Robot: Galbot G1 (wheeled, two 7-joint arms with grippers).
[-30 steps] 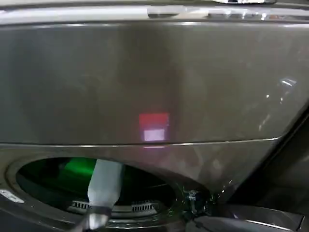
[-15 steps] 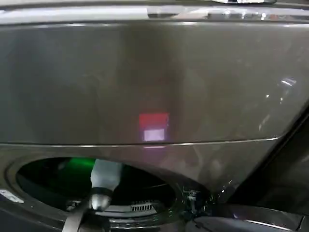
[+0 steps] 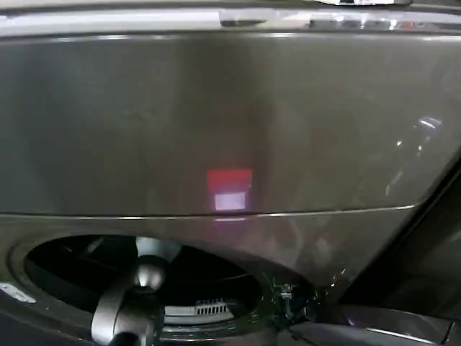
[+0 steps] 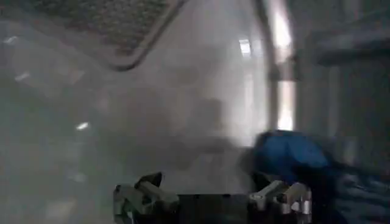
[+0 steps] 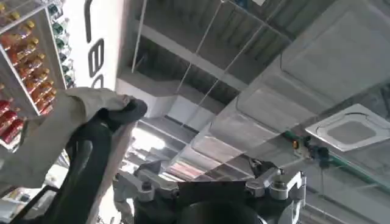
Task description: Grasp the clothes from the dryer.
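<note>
The dryer (image 3: 230, 122) is a brown-grey machine with a small red light (image 3: 229, 180) above its round porthole (image 3: 65, 267). My left arm (image 3: 133, 303) reaches through the porthole into the dark drum. In the left wrist view, my left gripper (image 4: 210, 192) is open inside the drum, nothing between its fingers (image 4: 146, 190). The clothes (image 4: 298, 161), a dark blue bundle, lie on the drum wall (image 4: 91, 122) just past one fingertip, off to its side. My right gripper (image 5: 210, 179) is open and empty, pointing up at the ceiling.
A perforated drum panel (image 4: 103, 18) lies beyond the left gripper. The door hinge (image 3: 288, 295) and part of the open door (image 3: 382, 324) sit right of the porthole. In the right wrist view are shelves of bottles (image 5: 27, 55) and a cloth-wrapped cable (image 5: 67, 128).
My left arm has pushed deeper into the drum, so its white segment has mostly gone from sight. The green glow inside the porthole has disappeared.
</note>
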